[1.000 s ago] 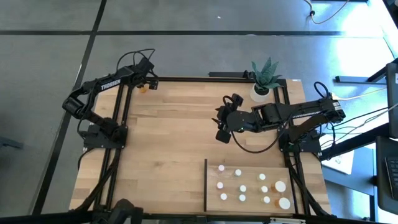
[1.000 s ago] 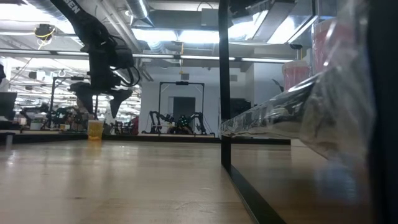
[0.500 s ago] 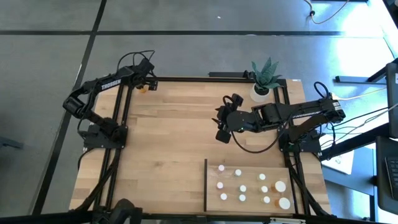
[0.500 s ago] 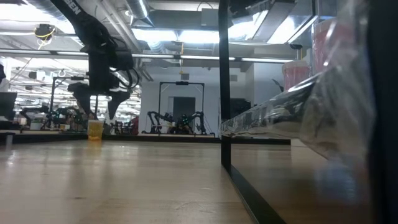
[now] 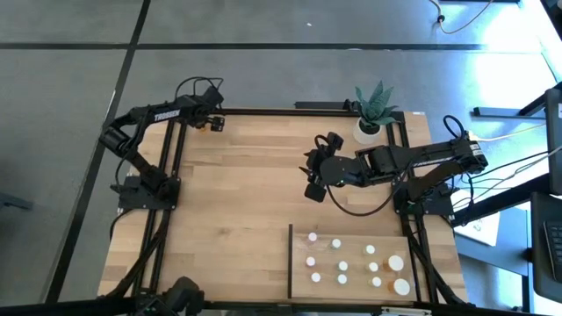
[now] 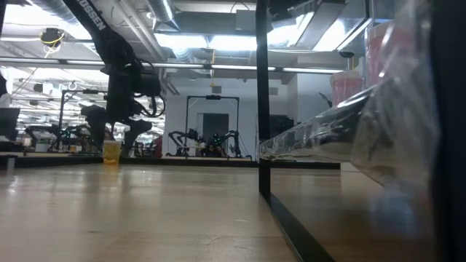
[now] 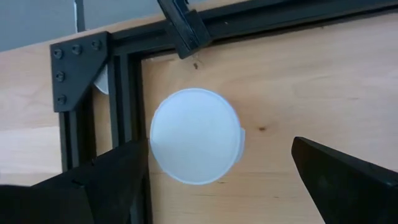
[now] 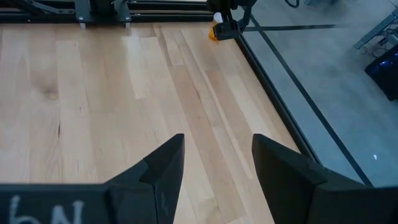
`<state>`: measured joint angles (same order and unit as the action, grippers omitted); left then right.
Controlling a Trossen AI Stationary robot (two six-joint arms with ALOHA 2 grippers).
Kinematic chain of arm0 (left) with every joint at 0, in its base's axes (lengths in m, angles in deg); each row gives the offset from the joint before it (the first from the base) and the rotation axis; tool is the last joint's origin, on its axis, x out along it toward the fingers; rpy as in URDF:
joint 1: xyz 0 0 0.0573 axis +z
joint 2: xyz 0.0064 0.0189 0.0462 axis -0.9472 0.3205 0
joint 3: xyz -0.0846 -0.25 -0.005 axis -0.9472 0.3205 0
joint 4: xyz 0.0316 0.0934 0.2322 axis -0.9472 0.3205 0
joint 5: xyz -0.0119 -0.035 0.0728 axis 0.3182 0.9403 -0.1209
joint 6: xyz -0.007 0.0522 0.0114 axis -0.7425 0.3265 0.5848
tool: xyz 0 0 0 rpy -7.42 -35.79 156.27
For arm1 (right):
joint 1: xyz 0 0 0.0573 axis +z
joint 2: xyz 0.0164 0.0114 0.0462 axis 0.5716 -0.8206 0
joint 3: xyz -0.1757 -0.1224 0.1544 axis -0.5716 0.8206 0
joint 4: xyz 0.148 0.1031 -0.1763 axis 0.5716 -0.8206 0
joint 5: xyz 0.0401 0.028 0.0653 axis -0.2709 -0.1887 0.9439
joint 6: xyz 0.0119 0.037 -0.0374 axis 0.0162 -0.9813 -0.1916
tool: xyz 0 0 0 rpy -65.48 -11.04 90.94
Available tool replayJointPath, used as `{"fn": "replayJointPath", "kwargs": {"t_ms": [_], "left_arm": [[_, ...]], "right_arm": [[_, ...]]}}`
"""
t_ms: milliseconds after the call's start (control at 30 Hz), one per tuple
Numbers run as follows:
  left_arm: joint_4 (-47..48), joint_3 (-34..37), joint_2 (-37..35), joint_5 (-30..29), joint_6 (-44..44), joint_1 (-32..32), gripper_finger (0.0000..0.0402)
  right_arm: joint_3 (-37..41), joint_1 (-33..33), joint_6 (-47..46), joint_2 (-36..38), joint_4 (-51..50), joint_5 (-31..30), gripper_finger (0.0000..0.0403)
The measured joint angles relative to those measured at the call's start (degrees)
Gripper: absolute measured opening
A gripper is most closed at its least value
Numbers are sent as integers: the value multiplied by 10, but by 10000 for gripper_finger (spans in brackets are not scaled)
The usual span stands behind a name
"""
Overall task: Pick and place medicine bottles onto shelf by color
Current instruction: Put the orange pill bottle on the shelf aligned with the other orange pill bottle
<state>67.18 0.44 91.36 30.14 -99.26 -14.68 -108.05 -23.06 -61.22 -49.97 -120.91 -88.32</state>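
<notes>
A: Start with the biggest thing. Where is the shelf (image 5: pixel 351 263)?

B: In the overhead view it lies at about five o'clock on the table (image 5: pixel 237 193), with its dark upright edge on the side facing the table's middle. Eleven white-capped medicine bottles (image 5: pixel 343 265) stand on it in loose rows, the two largest nearest the outer side.

A: And the arms?

B: The right gripper (image 5: pixel 313 191) hangs over the table's middle, well apart from the shelf, its fingers partly spread with nothing between them. The left gripper (image 5: pixel 213 124) is at eleven o'clock, by the far frame corner.

A: Anything under it?

B: An orange bottle (image 6: pixel 111 151) with a white cap (image 7: pixel 196 135), standing upright. The left jaws are spread wide, one finger (image 7: pixel 106 180) on each side of the cap, not touching it.

A: Anything else?

B: A potted plant (image 5: pixel 373 110) at one o'clock.
</notes>
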Motion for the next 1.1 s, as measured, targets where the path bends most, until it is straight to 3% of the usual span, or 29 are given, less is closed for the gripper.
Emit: {"fn": "replayJointPath", "kwargs": {"t_ms": [667, 1100], "left_arm": [[-5, 0, 0, -21, -7, -1, 386], [-12, 0, 0, -22, -8, 0, 299]], "right_arm": [[0, 0, 0, 0, 0, 0, 191], [0, 0, 0, 0, 0, 0, 191]]}}
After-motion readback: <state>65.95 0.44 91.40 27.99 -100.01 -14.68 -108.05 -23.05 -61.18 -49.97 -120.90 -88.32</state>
